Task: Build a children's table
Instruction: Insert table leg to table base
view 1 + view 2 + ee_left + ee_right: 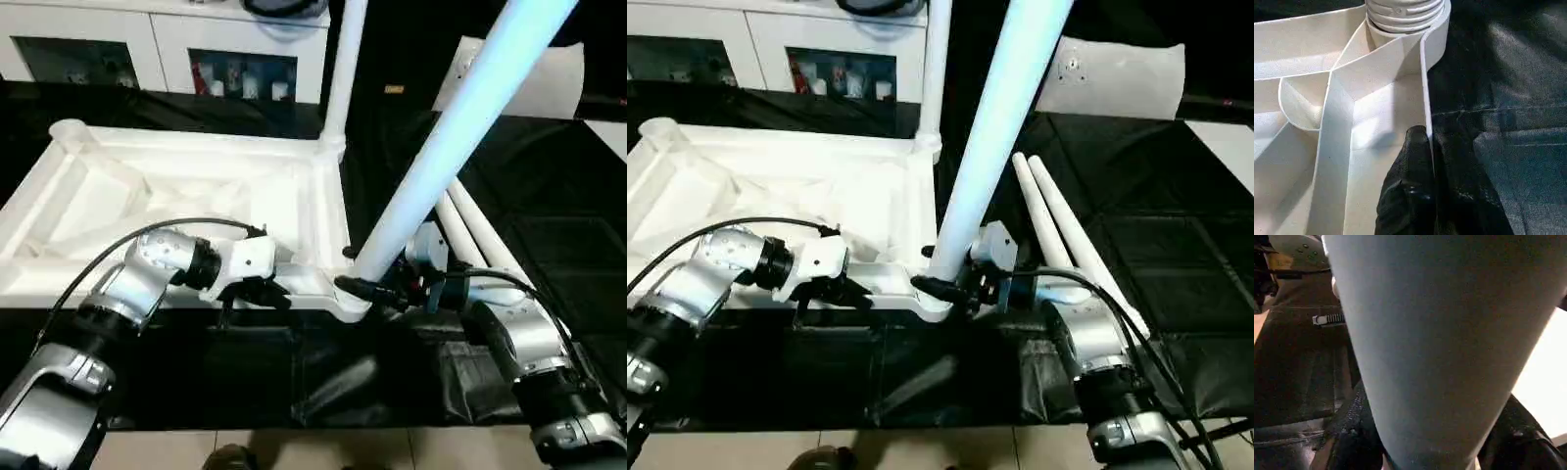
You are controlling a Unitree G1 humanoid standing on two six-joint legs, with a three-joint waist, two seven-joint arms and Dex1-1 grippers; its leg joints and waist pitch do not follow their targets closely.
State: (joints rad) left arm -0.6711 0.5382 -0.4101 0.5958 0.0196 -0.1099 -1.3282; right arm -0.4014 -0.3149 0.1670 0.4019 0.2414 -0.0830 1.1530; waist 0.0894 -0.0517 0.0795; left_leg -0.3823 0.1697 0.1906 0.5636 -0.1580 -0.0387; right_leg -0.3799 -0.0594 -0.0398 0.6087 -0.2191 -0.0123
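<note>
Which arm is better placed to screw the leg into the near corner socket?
The right. Its gripper already holds the leg standing in that socket, while the left gripper is shut on the tabletop rim, steadying it.

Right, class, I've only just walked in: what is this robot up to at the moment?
A humanoid robot is putting together a children's table. The white tabletop lies underside up on a black cloth. The left gripper is shut on the rim of the tabletop, steadying it. The right gripper holds a long white leg at its base, at the near corner socket. Another leg already stands in the far corner. Two spare legs lie on the cloth beside the tabletop.
</note>
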